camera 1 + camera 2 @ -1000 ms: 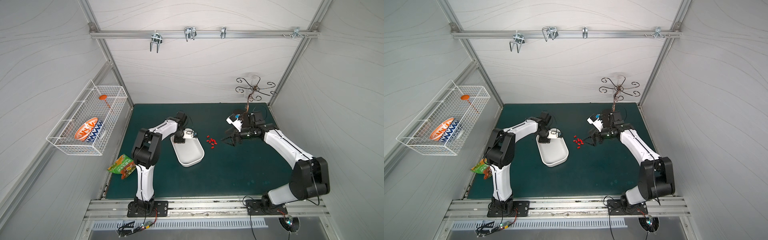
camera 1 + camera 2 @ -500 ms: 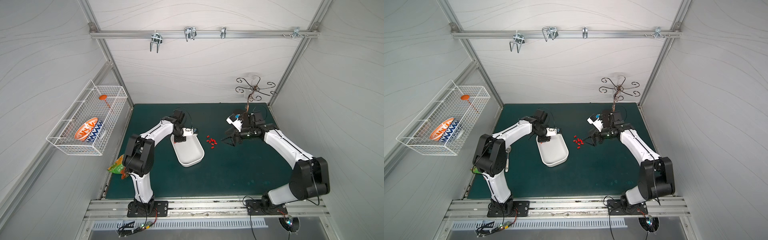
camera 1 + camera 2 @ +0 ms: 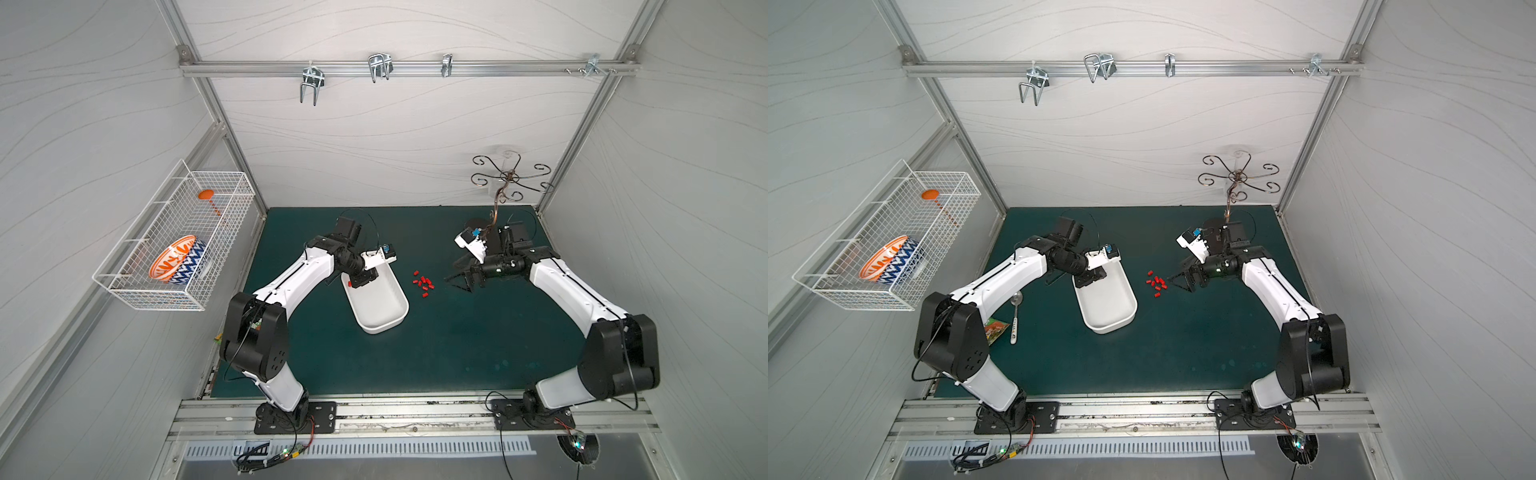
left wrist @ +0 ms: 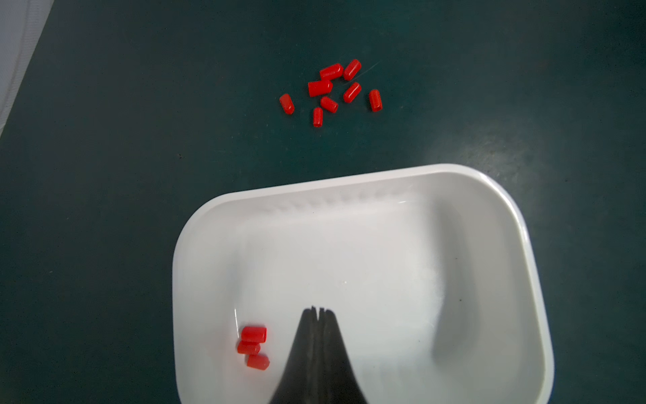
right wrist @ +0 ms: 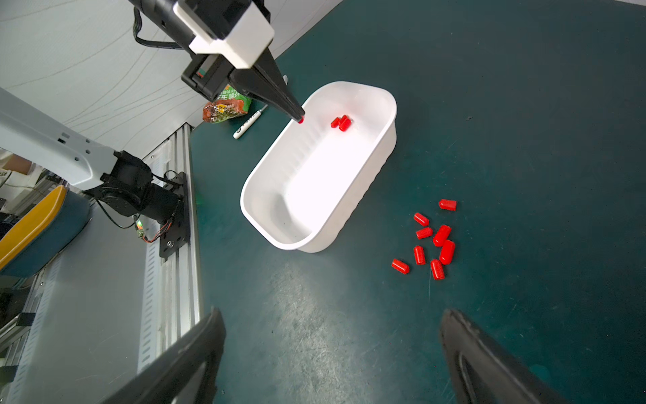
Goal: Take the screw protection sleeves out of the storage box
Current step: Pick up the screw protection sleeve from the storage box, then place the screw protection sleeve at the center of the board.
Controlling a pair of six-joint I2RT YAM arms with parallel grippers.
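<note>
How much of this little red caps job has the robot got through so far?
Left: eight sleeves lie loose on the green mat, outside the storage box. In hand: the left fingers are shut on one sleeve above the box. Done: three sleeves sit in a box corner. The right fingers are open and empty, near the pile.

L gripper (image 4: 318, 310): black fingers closed tip to tip, over the inside of the white storage box (image 4: 349, 179). 3 red sleeves (image 4: 253, 348) lie in the box, touching each other, near a corner & just beside the fingers. 8 more sleeves lie outside on the dark green mat (image 4: 105, 175), in a loose cluster, apart from the box rim.
</note>
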